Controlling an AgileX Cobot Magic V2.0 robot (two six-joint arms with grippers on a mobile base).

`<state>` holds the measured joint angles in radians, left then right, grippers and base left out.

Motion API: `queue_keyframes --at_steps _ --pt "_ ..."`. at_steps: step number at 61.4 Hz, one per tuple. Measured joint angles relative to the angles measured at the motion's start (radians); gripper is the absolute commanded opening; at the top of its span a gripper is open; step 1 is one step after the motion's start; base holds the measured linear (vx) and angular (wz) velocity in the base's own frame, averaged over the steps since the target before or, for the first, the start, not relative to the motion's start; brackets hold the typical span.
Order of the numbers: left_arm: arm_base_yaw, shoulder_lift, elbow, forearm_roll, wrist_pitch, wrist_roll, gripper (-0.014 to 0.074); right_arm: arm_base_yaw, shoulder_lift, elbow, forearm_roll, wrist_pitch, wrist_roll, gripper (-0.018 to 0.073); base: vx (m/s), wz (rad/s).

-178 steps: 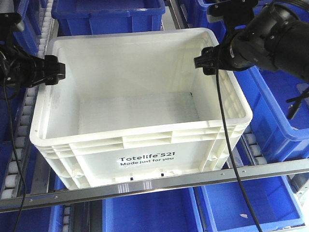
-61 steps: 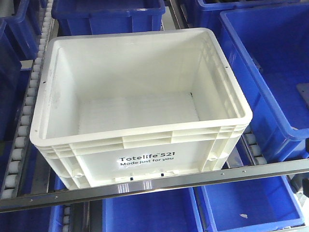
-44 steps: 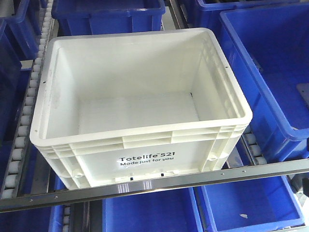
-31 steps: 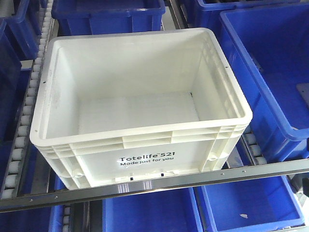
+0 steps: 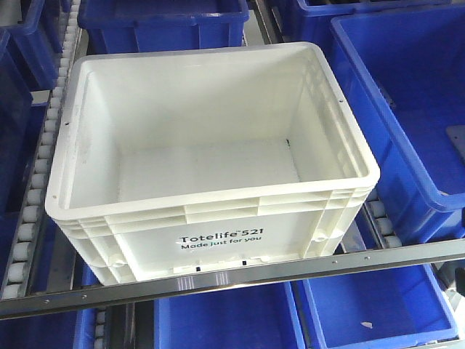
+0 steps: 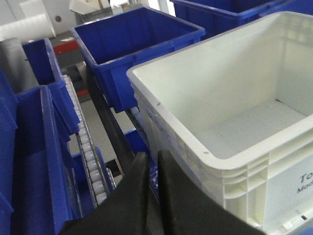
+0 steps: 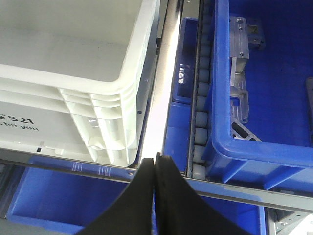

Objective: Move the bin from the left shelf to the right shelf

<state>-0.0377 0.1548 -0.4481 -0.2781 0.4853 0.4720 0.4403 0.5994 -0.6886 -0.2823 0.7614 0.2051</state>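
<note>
The white bin (image 5: pixel 218 218) sits empty on the roller shelf, its printed side facing the front rail. Only a sliver of my right gripper shows in the front view, at the right edge. In the left wrist view my left gripper (image 6: pixel 154 154) hangs shut and empty, just off the bin's (image 6: pixel 161 105) front left corner, not touching it. In the right wrist view my right gripper (image 7: pixel 155 157) is shut on nothing, over the metal rail beside the bin's (image 7: pixel 98 83) front right corner.
Blue bins stand to the right (image 5: pixel 407 109), behind (image 5: pixel 160 22) and on the level below (image 5: pixel 225 313). Roller tracks (image 5: pixel 33 196) flank the white bin. A metal rail (image 5: pixel 232 280) crosses in front of it.
Both grippers, which were at the bin's left and right rims 2.9 s ago, have all but left the front view. The bin has not moved.
</note>
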Motion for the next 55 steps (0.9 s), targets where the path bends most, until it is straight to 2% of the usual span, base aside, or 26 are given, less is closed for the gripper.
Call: queue_keyframes --at_steps 4,8,22,26,32,39,46,55 --pt "0.000 -0.043 0.088 0.004 -0.068 -0.023 0.0034 0.000 0.000 0.000 0.000 0.000 0.000 -0.0009 0.00 0.00" --pt "0.009 -0.080 0.171 0.039 -0.122 -0.102 0.0034 0.000 0.000 0.000 0.000 0.000 0.000 -0.0009 0.00 0.00" --pt "0.049 -0.166 0.365 0.357 -0.232 -0.577 0.0034 0.000 0.000 0.000 0.000 0.000 0.000 -0.0009 0.00 0.00" --pt "0.058 -0.168 0.408 0.401 -0.269 -0.645 0.0034 0.000 0.000 0.000 0.000 0.000 0.000 -0.0009 0.00 0.00" --pt "0.060 -0.168 0.466 0.422 -0.353 -0.673 0.0034 0.000 0.000 0.000 0.000 0.000 0.000 -0.0009 0.00 0.00" --pt "0.060 -0.168 0.475 0.426 -0.409 -0.670 0.0034 0.000 0.000 0.000 -0.001 0.001 0.000 -0.0009 0.00 0.00" --pt "0.060 -0.168 0.475 0.401 -0.440 -0.613 0.0034 0.000 0.000 0.000 -0.001 0.001 0.000 -0.0009 0.00 0.00" --pt "0.060 -0.168 0.475 0.300 -0.440 -0.494 0.0034 0.000 0.000 0.000 -0.001 0.001 0.000 -0.0009 0.00 0.00"
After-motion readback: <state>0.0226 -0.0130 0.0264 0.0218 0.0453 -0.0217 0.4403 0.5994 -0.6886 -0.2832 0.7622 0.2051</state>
